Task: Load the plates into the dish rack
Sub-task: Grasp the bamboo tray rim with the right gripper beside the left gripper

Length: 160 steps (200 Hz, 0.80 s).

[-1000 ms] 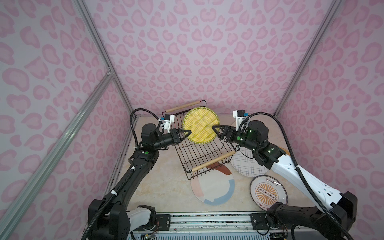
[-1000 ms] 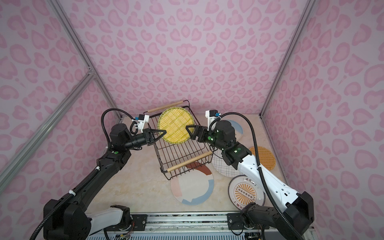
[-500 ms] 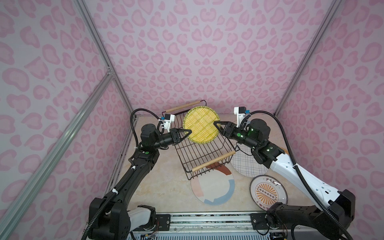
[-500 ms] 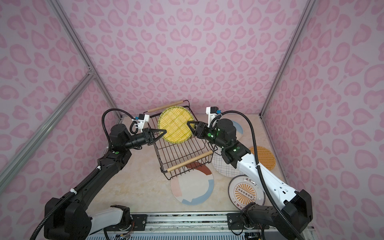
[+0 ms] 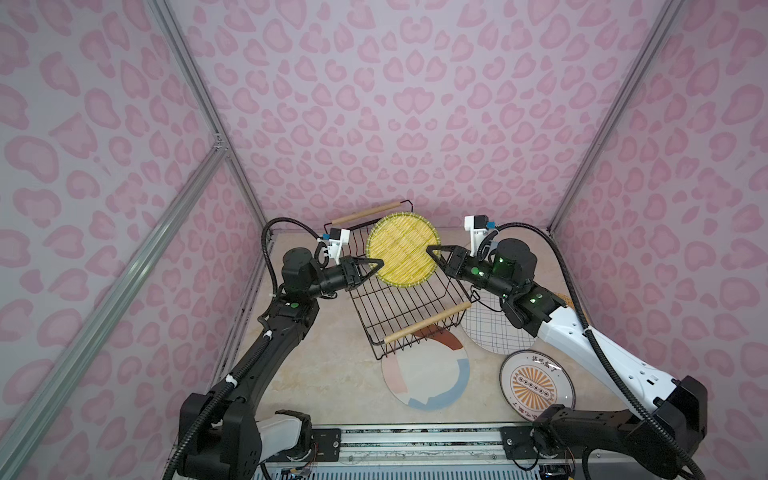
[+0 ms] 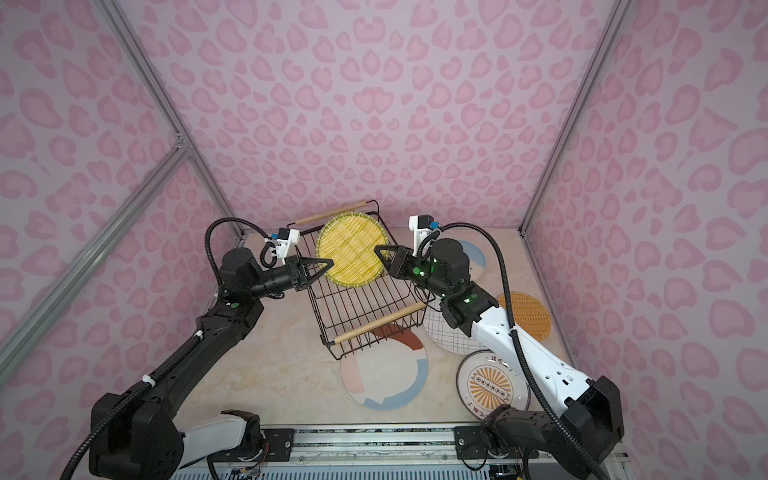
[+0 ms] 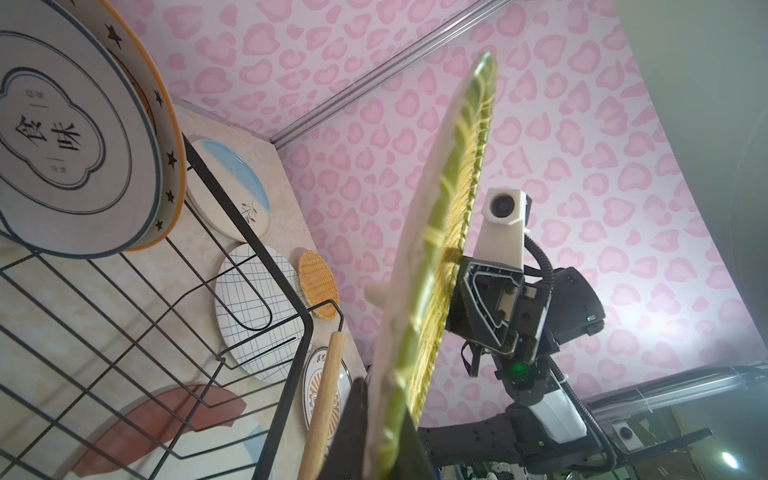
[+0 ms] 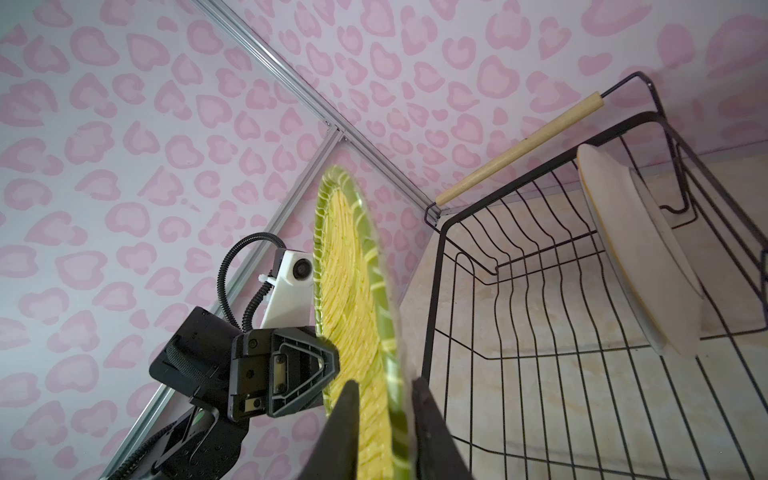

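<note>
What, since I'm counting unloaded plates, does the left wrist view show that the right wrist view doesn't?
Only the left wrist view: the fronts of the lettered plate and starred plate standing in the rack. It also shows five plates flat on the table: blue-and-cream plate, grid plate, orange woven plate, sunburst plate and colour-block plate. The right gripper appears too.
Only the right wrist view: the left gripper and the racked plates' pale backs.
Both: the yellow plate held on edge, and the rack.

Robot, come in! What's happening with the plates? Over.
Left gripper shut on yellow woven plate, upright by dish rack. Right gripper straddles opposite rim, grip unclear. Black-rimmed plate and starred plate already racked, not blocking.
</note>
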Available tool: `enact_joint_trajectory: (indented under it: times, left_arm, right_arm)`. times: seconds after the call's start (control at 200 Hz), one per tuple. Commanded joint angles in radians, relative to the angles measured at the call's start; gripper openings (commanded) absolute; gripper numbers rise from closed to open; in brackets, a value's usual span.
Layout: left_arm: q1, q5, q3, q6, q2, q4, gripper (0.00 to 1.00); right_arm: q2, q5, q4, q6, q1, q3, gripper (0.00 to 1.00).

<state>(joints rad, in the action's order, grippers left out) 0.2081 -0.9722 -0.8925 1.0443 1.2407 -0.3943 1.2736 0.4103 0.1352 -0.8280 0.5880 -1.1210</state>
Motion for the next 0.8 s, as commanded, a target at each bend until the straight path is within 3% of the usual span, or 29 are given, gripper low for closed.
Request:
enact_joint_trajectory:
  times: [0.0,0.265,0.445,0.495,0.525,0.585,0.635,0.795]
  left_arm:
    - [-0.001,-0.013,0.004,-0.005,0.0,-0.071,0.03]
    - [-0.001,-0.017,0.006,-0.003,-0.004,-0.074,0.03]
    - [-0.002,-0.025,0.006,0.004,-0.013,-0.085,0.07]
    - [-0.001,-0.029,0.006,0.006,-0.019,-0.092,0.19]
    - [-0.001,-0.029,0.007,0.006,-0.024,-0.095,0.34]
    - [-0.002,-0.029,0.01,0.006,-0.034,-0.099,0.75]
    - [-0.001,-0.028,0.013,0.005,-0.045,-0.098,0.99]
    - [-0.001,-0.026,0.017,-0.013,-0.073,-0.095,0.98]
  right_arm:
    - [0.005,0.002,0.031,-0.002,0.001,0.003,0.17]
    - [-0.002,0.0,0.012,0.0,0.003,0.004,0.0]
    - [-0.015,-0.008,-0.024,0.013,0.004,-0.004,0.0]
    - [-0.02,-0.011,-0.03,0.017,0.002,-0.003,0.0]
    - [-0.023,-0.015,-0.036,0.019,0.003,-0.003,0.0]
    - [-0.029,-0.022,-0.049,0.026,0.002,-0.003,0.0]
    - [-0.033,-0.027,-0.058,0.03,0.003,-0.003,0.0]
    - [-0.05,-0.037,-0.087,0.042,0.003,-0.001,0.0]
